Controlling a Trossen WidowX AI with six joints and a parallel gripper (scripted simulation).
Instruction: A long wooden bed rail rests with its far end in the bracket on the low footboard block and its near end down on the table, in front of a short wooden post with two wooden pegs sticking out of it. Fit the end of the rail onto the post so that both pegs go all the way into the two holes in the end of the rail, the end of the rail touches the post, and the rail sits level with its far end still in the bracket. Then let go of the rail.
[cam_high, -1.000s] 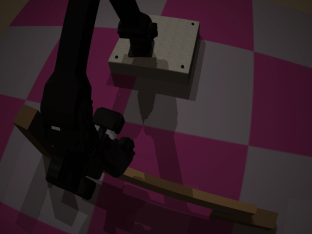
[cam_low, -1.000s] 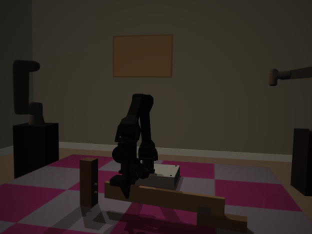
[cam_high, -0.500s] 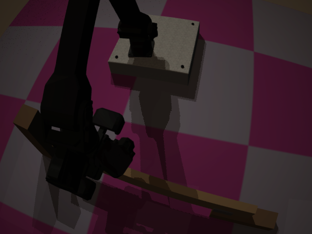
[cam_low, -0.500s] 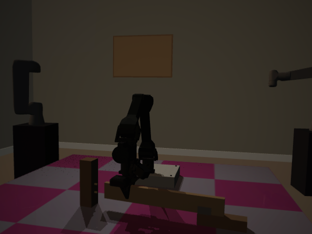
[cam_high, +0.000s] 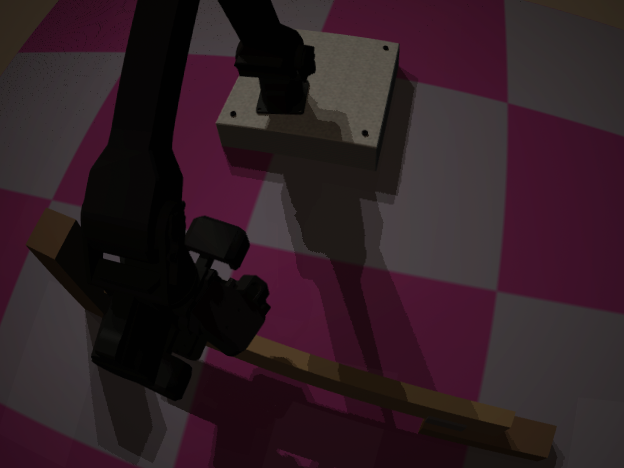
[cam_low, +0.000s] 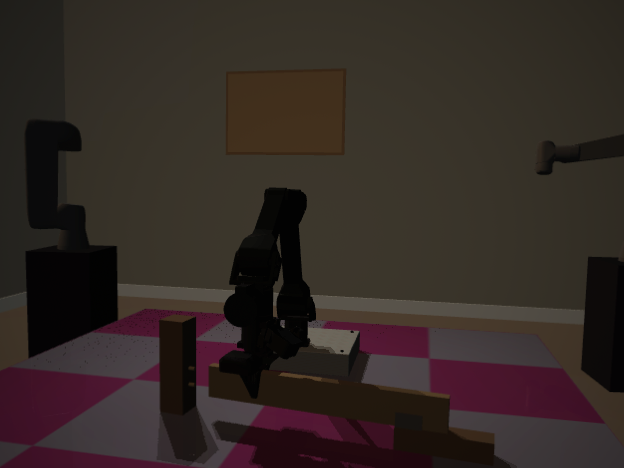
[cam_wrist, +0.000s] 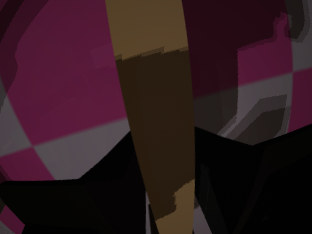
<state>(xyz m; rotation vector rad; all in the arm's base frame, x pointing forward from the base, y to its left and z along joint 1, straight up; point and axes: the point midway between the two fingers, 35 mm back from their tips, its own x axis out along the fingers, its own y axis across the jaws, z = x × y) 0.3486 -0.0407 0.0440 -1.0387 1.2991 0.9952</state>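
The long wooden rail (cam_high: 362, 380) (cam_low: 342, 397) (cam_wrist: 150, 61) runs from the low footboard block (cam_high: 534, 435) (cam_low: 448, 445) towards the short post (cam_high: 50, 231) (cam_low: 176, 362). My gripper (cam_low: 252, 385) (cam_wrist: 156, 129) is shut on the rail close to its near end and holds that end off the table. In the top view my arm hides this grip. The near end hangs about level with the two pegs (cam_low: 191, 376), with a small gap to the post. The far end rests at the bracket (cam_low: 409, 422) on the block.
My arm's grey base plate (cam_high: 347, 85) (cam_low: 337, 347) sits behind the rail. Another arm (cam_low: 45, 171) stands on a dark pedestal (cam_low: 70, 297) at the left. A dark cabinet (cam_low: 602, 322) stands at the right, with a boom (cam_low: 579, 151) above it.
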